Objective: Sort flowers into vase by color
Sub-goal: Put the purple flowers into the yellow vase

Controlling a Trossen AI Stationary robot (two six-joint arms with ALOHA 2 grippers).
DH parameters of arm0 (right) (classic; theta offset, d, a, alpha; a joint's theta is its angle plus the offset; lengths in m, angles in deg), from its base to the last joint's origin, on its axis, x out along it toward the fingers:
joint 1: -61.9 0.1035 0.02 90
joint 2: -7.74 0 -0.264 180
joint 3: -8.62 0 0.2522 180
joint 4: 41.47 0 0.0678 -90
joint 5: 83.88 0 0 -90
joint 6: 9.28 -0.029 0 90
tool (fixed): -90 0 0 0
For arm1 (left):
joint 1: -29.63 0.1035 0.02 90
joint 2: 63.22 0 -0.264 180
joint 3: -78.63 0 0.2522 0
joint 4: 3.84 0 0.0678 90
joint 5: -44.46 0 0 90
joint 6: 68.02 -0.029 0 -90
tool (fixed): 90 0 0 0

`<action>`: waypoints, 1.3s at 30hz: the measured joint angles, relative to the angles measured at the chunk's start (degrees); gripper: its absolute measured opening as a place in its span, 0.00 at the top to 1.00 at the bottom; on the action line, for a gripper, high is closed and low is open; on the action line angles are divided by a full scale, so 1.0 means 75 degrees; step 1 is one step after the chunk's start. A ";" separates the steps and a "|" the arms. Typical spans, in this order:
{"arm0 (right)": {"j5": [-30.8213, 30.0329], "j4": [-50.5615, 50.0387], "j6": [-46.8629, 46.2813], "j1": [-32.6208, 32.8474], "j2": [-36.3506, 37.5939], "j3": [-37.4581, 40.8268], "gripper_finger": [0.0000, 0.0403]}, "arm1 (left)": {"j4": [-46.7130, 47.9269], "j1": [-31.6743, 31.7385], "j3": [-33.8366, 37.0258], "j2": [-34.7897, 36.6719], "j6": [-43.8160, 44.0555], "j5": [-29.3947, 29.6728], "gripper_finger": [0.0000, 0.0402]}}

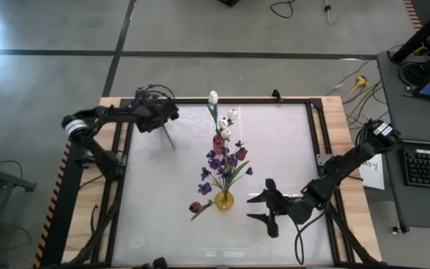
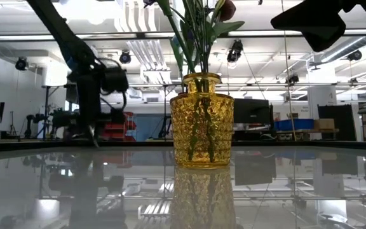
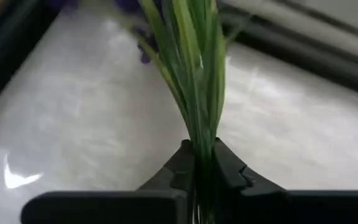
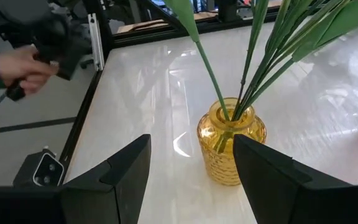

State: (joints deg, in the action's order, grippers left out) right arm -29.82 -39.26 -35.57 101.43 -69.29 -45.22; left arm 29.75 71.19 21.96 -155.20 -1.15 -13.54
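Your left tool (image 3: 204, 163) was clamped on a flower (image 3: 194, 74) stem above the surface's (image 1: 155, 202) far-left corner, while your right tool (image 4: 191, 171) hovered wide open, empty, beside the yellow vase (image 4: 231, 148).

The left claw's flower has its stem base sticking out below the claw, and the bloom is cut off.

Our left arm reaches in from the left edge toward the far left part of the worktop, and our dark two-finger left gripper (image 1: 157, 116) has its fingers (image 3: 229, 171) clamped together. Our right arm angles in from the right edge toward the near right area, and our dark two-finger right gripper (image 1: 263, 208) hangs there with its fingers (image 4: 126, 171) spread wide.
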 joint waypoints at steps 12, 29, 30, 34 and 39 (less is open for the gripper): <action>-0.0015 -0.0287 0.0515 0.0128 0.0615 0.0000 0.46 | -0.3342 -0.2764 0.1143 0.4368 -0.3176 0.1459 1.00; -0.0480 -0.0252 0.1477 0.0108 0.1442 0.0000 0.46 | -1.0021 -0.8968 0.0812 0.4845 -0.9920 0.1422 1.00; -0.0493 -0.0244 0.1446 0.0108 0.1446 0.0000 0.46 | -1.0243 -0.9295 0.0618 0.4601 -1.0216 0.1321 1.00; -0.0498 0.0027 0.1520 0.0108 0.1441 0.0000 0.46 | -1.0906 -1.0435 -0.0222 0.3344 -1.1675 0.0974 1.00; -0.0440 0.1191 0.2247 0.0108 0.1330 0.0000 0.46 | -1.1132 -1.1157 -0.1635 0.1787 -1.2884 0.1001 1.00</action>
State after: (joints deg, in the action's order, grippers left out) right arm -33.12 -30.34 -18.71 102.23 -59.31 -45.22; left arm -53.74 -12.48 9.71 -141.80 -97.78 -6.03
